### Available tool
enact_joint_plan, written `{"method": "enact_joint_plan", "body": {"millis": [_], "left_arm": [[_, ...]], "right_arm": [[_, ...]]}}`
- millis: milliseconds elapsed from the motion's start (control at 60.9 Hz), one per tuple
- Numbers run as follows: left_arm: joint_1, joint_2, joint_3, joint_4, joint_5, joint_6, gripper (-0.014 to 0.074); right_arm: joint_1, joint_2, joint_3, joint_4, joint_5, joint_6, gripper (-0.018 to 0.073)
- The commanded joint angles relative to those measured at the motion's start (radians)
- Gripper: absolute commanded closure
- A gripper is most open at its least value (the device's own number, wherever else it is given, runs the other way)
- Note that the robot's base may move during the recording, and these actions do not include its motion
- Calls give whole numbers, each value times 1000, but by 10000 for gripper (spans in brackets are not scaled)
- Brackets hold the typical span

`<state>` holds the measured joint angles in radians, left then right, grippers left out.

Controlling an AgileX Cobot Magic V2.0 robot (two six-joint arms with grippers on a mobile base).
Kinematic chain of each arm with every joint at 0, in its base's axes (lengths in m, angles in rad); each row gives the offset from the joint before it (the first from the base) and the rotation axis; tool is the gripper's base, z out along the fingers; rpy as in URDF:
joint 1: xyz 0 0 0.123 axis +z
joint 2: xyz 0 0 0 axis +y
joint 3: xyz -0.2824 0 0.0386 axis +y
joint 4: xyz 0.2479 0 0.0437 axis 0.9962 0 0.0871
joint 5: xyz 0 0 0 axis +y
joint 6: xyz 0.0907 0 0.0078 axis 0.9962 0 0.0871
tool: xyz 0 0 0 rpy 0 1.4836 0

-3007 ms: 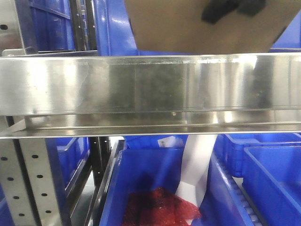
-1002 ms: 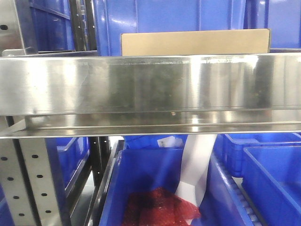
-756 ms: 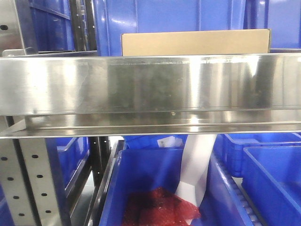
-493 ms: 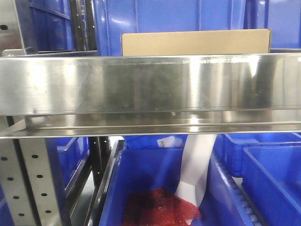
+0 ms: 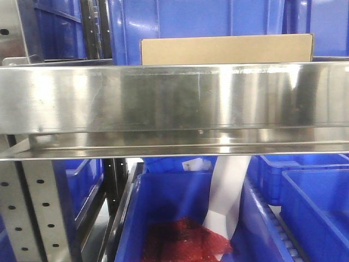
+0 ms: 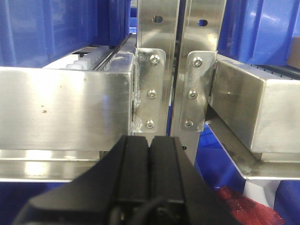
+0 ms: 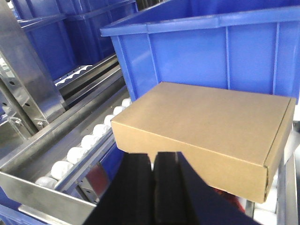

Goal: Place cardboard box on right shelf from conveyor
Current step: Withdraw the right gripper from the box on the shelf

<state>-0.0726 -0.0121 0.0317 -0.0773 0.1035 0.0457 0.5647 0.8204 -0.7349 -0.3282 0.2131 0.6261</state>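
Note:
The cardboard box (image 5: 226, 49) lies flat on the right shelf (image 5: 174, 103), just behind its broad steel lip and in front of a tall blue bin (image 5: 218, 16). In the right wrist view the box (image 7: 201, 117) rests on the shelf's white rollers (image 7: 79, 154). My right gripper (image 7: 153, 157) is shut and empty, close in front of the box's long side and apart from it. Off to the side, my left gripper (image 6: 150, 140) is shut on nothing, facing the perforated steel uprights (image 6: 157, 70). The conveyor is out of view.
Blue bins stand behind and beside the box (image 7: 211, 51) and on the level below (image 5: 311, 207). One lower bin holds red mesh (image 5: 185, 240) and a white bag (image 5: 226, 196). Steel beams (image 6: 65, 108) flank the uprights.
Three seconds ago the box hung tilted above the shelf with a gripper on it. It now lies flat on the shelf, released. Nothing has moved in the last second.

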Motion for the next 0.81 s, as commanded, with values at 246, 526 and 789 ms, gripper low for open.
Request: {"method": "enact_joint_plan", "body": {"millis": [246, 526, 789], "left_arm": [[4, -14, 10, -6, -89, 0, 713], [4, -14, 10, -6, -89, 0, 713], [4, -14, 10, -6, -89, 0, 713]], "right_arm": [[-154, -151, 120, 437, -114, -564, 537], [-457, -516, 432, 468, -265, -626, 537], [-631, -831, 683, 468, -282, -626, 537]]}}
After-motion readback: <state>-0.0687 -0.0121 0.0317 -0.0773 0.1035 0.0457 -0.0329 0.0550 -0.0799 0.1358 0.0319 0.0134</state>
